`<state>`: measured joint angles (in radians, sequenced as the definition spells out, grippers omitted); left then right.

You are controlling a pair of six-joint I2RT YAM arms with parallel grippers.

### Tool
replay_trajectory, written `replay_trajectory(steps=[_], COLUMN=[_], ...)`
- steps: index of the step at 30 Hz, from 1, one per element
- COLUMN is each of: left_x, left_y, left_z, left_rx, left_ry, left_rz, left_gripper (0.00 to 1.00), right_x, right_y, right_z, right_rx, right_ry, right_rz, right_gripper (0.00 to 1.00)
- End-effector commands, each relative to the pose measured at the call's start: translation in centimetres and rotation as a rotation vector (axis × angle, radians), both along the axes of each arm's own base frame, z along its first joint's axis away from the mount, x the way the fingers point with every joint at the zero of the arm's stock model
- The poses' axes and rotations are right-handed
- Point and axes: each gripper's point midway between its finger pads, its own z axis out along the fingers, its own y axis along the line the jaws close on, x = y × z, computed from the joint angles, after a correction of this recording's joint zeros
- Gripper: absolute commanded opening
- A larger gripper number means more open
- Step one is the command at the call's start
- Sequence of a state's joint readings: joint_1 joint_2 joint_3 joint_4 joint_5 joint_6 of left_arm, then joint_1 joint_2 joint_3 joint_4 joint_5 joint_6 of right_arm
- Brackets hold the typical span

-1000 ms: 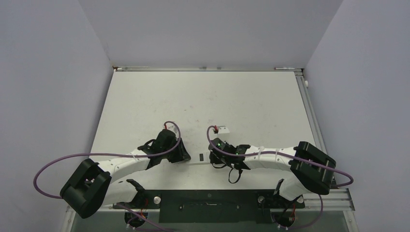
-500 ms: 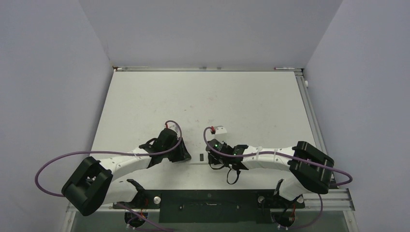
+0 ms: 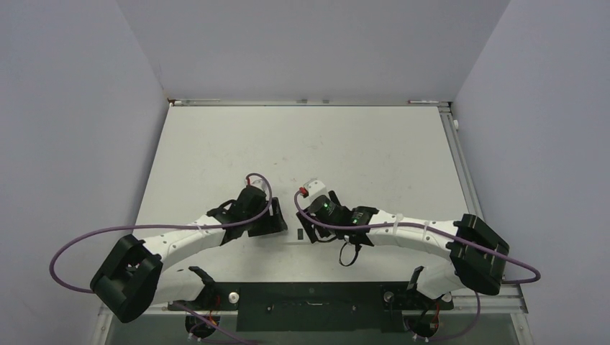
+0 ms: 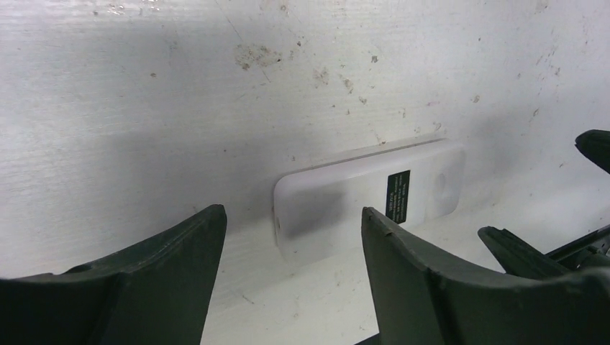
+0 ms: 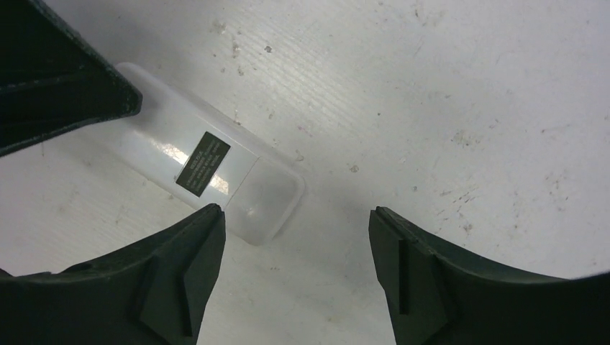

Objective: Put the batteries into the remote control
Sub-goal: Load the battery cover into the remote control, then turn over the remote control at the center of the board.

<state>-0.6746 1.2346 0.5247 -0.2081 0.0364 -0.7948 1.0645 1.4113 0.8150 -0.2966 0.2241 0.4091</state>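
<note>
Left gripper and right gripper, both spread empty, bracket opposite ends of the flat-lying white rectangular plastic remote control.

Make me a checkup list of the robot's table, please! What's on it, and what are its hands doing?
Surface: white table, scuffed and speckled.
Job's things: remote control lies flat, plain face with black label up; batteries: nothing seen.
Clutter: nothing seen.
Hands: left hand open, right hand open, one at each end of the remote, holding nothing.
Cables: purple cables loop out at both sides.
Surroundings: plain grey walls.
</note>
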Motion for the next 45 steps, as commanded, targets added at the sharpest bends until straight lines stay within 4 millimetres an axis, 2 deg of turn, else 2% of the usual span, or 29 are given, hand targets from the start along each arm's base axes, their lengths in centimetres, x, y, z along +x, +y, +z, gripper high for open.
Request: replay_trajectory(steps=[1,4,11,17,27,34,45], left_x=[1.6,1.5,0.5,-0.2,-1.1,-1.4,-1.4], left_y=[0.6,1.3,2.8,3.3,3.3,3.0,2.9], left_z=[2.8,3.2,3.7,4.2,3.9,4.0,3.7], left_rx=[0.009,-0.009,-0.060,-0.126,-0.168,-0.204,-0.214], left_ry=[-0.083,-0.095,-0.098,-0.093,-0.058,-0.038,-0.034], left_rz=[0.047,0.087,0.147,0.167,0.150,0.143,0.143], left_gripper=[0.69,0.75,0.79,0.81,0.82,0.82,0.82], right_x=[0.7,0.3,-1.0,-0.8,-0.5,-2.5,-6.6], right_y=[0.9,1.6,3.2,4.2,4.2,3.6,3.0], right_z=[1.3,0.5,-0.9,-1.6,-4.4,-5.9,-7.3], right_rx=[-0.039,-0.038,-0.015,-0.006,-0.057,-0.056,-0.163], right_ry=[-0.042,0.004,0.111,0.147,0.191,0.268,0.248], right_rz=[0.185,0.259,0.417,0.451,0.435,0.439,0.432], right_gripper=[0.73,0.74,0.76,0.76,0.76,0.75,0.62])
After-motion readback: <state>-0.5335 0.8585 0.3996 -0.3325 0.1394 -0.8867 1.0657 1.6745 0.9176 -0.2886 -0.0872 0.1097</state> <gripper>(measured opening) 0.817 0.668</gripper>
